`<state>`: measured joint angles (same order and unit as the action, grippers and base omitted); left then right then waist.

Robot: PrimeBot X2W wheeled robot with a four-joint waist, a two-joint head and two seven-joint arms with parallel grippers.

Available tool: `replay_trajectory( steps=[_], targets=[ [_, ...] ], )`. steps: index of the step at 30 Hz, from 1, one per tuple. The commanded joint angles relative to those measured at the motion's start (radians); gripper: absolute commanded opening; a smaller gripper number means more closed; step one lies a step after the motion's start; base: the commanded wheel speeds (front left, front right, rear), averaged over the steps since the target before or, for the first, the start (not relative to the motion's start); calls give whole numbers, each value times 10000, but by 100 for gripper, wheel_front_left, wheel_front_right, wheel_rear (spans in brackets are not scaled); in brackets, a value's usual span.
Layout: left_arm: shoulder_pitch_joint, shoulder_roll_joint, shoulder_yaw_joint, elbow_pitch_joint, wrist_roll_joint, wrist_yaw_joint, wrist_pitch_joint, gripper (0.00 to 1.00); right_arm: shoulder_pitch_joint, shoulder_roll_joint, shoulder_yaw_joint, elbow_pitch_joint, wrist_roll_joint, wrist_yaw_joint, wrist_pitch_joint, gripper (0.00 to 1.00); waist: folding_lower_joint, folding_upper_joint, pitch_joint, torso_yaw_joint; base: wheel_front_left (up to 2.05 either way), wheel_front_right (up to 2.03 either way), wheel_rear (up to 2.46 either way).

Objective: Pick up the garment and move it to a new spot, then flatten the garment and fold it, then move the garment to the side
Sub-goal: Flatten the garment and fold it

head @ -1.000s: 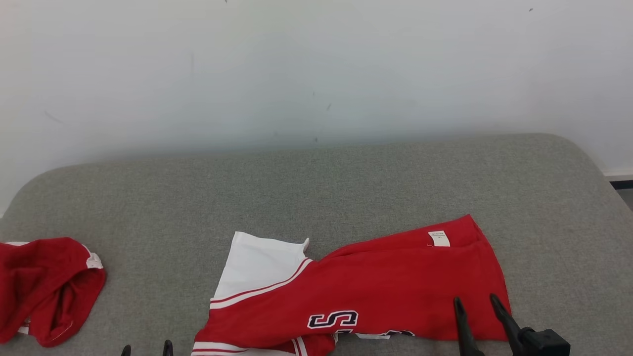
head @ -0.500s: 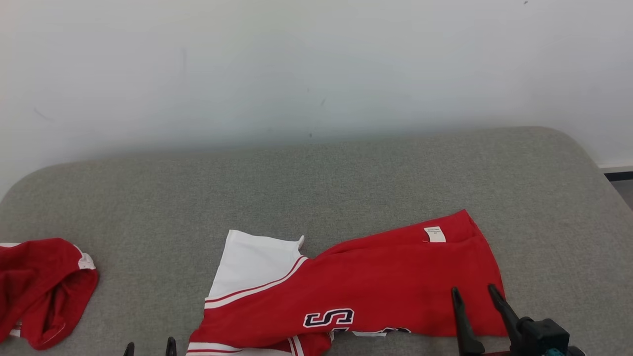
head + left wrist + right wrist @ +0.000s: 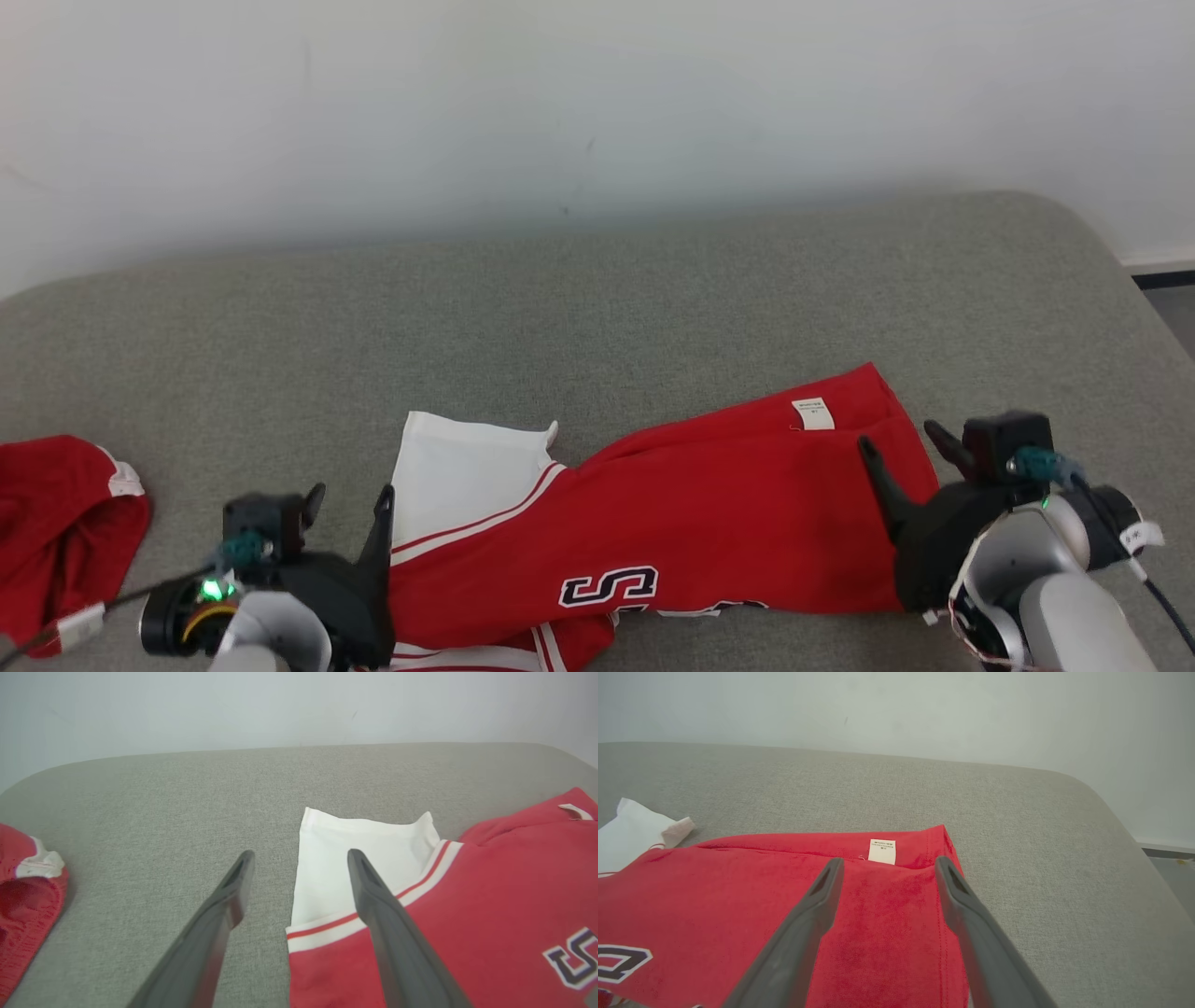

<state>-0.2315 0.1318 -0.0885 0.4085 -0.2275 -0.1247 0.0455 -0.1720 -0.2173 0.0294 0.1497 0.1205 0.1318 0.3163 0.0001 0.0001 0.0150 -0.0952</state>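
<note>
fleecy red garment rumpled on coarse grey pad; left end effector and right end effector spread, empty.

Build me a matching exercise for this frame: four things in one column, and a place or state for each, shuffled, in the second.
Column one
1. left claw
2. right claw
3. small white rectangular fabric label
4. crumpled red cloth bundle

Column two
A. near the far right corner of the red jersey with navy lettering
B. open, at the left edge of the jersey's white fabric sleeve
C. at the left end of the grey upholstered surface
D. open, over the jersey's right end

Pairs: 1-B, 2-D, 3-A, 4-C.
</note>
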Motion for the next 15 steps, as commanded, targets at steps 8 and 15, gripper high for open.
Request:
replay_trajectory(
  steps=[8, 15],
  targets=[
    [-2594, 382, -198, 1753, -434, -38, 1964, 100, -1684, -386, 649, 461, 757, -23, 1414, 100, -1, -1, 1215, -543, 0, 0, 0],
    [-3880, 716, -327, 2939, -692, -45, 2937, 100, -2672, -438, 1306, 872, 988, -23, 1432, 100, -1, -1, 1810, -1060, 0, 0, 0]
  ],
)
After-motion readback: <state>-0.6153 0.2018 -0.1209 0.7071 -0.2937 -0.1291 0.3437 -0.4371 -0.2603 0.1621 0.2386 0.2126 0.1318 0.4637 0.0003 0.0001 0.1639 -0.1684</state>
